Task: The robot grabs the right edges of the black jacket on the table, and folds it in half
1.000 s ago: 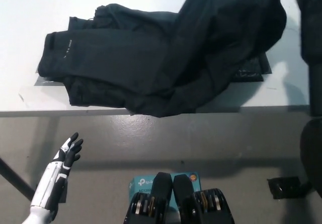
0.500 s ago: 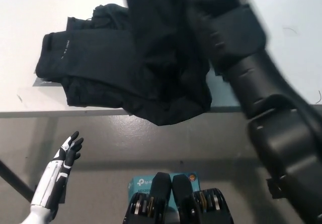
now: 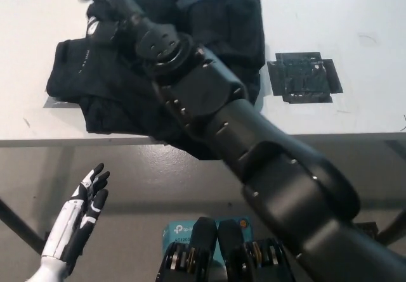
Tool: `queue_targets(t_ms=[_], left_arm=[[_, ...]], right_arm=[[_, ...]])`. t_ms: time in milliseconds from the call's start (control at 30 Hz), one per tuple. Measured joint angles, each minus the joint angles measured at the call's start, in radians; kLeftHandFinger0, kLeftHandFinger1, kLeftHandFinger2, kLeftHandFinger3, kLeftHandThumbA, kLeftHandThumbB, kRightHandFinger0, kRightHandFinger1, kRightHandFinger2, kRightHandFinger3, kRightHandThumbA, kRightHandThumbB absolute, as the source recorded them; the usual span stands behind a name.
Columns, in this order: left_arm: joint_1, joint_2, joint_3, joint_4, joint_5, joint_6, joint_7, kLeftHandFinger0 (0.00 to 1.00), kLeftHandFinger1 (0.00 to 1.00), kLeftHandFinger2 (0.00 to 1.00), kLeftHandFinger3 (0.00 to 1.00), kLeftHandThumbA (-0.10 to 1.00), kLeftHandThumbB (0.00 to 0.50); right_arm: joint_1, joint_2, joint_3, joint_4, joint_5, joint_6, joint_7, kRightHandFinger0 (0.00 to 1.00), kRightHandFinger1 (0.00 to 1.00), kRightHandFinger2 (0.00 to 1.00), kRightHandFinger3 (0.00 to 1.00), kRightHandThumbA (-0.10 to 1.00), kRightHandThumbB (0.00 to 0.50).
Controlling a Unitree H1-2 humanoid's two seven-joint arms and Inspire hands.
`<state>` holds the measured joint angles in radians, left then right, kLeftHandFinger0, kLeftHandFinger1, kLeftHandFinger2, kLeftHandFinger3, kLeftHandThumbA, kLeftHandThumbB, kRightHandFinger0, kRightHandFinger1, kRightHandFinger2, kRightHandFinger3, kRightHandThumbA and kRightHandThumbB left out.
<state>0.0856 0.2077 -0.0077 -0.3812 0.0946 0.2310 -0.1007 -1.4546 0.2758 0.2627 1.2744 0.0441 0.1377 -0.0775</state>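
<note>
The black jacket [image 3: 231, 22] lies bunched on the white table [image 3: 355, 16], its right part thrown over onto the left part. My black right arm reaches from the bottom right diagonally across the jacket. The right hand [image 3: 104, 0] is at the jacket's far left corner, blurred by motion, so its grip is unclear. Below the table's front edge at the lower left, my white left hand [image 3: 85, 196] rests open, holding nothing.
A flat black square mat [image 3: 304, 79] lies uncovered on the table to the right of the jacket. A teal box [image 3: 177, 231] sits on the grey floor below. The table's front edge runs across the middle of the view.
My right arm has swept from the far right to the left across the table, carrying the jacket's right part over onto the left part. The black mat is now uncovered. The left hand barely moved.
</note>
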Motion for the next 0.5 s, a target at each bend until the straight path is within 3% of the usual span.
queue_targets(t_ms=[33, 67, 100, 133, 167, 200, 233, 267, 367, 433, 500], left_arm=[[0.000, 0.000, 0.000, 0.000, 0.000, 0.000, 0.000, 1.00, 1.00, 1.00, 1.00, 0.94, 0.000], [0.000, 0.000, 0.000, 0.000, 0.000, 0.000, 0.000, 1.00, 1.00, 1.00, 1.00, 0.95, 0.007], [0.000, 0.000, 0.000, 0.000, 0.000, 0.000, 0.000, 1.00, 1.00, 1.00, 1.00, 0.97, 0.003], [0.000, 0.000, 0.000, 0.000, 0.001, 0.000, 0.000, 1.00, 1.00, 1.00, 1.00, 0.98, 0.013], [0.000, 0.000, -0.001, 0.000, 0.002, 0.001, 0.000, 1.00, 1.00, 1.00, 1.00, 0.99, 0.011], [0.000, 0.000, -0.001, 0.000, 0.003, 0.002, 0.000, 1.00, 1.00, 1.00, 1.00, 1.00, 0.000], [0.000, 0.000, -0.001, 0.000, 0.003, 0.002, 0.000, 1.00, 1.00, 1.00, 1.00, 1.00, 0.008], [0.000, 0.002, -0.002, 0.000, 0.007, 0.002, 0.000, 1.00, 1.00, 1.00, 1.00, 1.00, 0.005], [-0.001, 0.007, -0.007, 0.001, 0.013, 0.003, 0.000, 1.00, 1.00, 1.00, 1.00, 1.00, 0.002], [-0.002, 0.008, -0.009, 0.001, 0.013, 0.004, 0.000, 1.00, 1.00, 1.00, 1.00, 1.00, 0.000], [-0.002, 0.009, -0.012, 0.001, 0.013, 0.004, 0.000, 1.00, 1.00, 1.00, 1.00, 1.00, 0.000]], right_arm=[[-0.002, 0.007, 0.000, 0.008, -0.006, -0.008, 0.000, 0.90, 1.00, 1.00, 0.95, 0.08, 0.217], [-0.003, 0.014, 0.000, 0.018, -0.012, -0.014, 0.000, 0.79, 0.95, 1.00, 1.00, 0.31, 0.251], [-0.004, 0.021, -0.002, 0.027, -0.016, -0.019, 0.005, 0.82, 1.00, 1.00, 1.00, 0.44, 0.270], [-0.004, 0.026, -0.008, 0.031, -0.015, -0.020, 0.017, 0.93, 1.00, 1.00, 1.00, 0.53, 0.287], [-0.003, 0.028, -0.019, 0.032, -0.013, -0.021, 0.034, 0.98, 1.00, 1.00, 1.00, 0.58, 0.290], [-0.003, 0.029, -0.024, 0.032, -0.012, -0.021, 0.056, 1.00, 1.00, 1.00, 1.00, 0.59, 0.293], [-0.003, 0.029, -0.028, 0.031, -0.012, -0.021, 0.070, 1.00, 1.00, 1.00, 1.00, 0.68, 0.301], [-0.003, 0.029, -0.034, 0.031, -0.011, -0.021, 0.105, 1.00, 1.00, 1.00, 1.00, 0.79, 0.271], [-0.002, 0.027, -0.027, 0.027, -0.015, -0.027, 0.160, 1.00, 1.00, 1.00, 1.00, 0.71, 0.372], [-0.002, 0.026, -0.027, 0.021, -0.015, -0.024, 0.204, 1.00, 1.00, 1.00, 1.00, 0.73, 0.449], [-0.002, 0.022, -0.023, 0.010, -0.015, -0.007, 0.244, 1.00, 1.00, 1.00, 1.00, 0.73, 0.459]])
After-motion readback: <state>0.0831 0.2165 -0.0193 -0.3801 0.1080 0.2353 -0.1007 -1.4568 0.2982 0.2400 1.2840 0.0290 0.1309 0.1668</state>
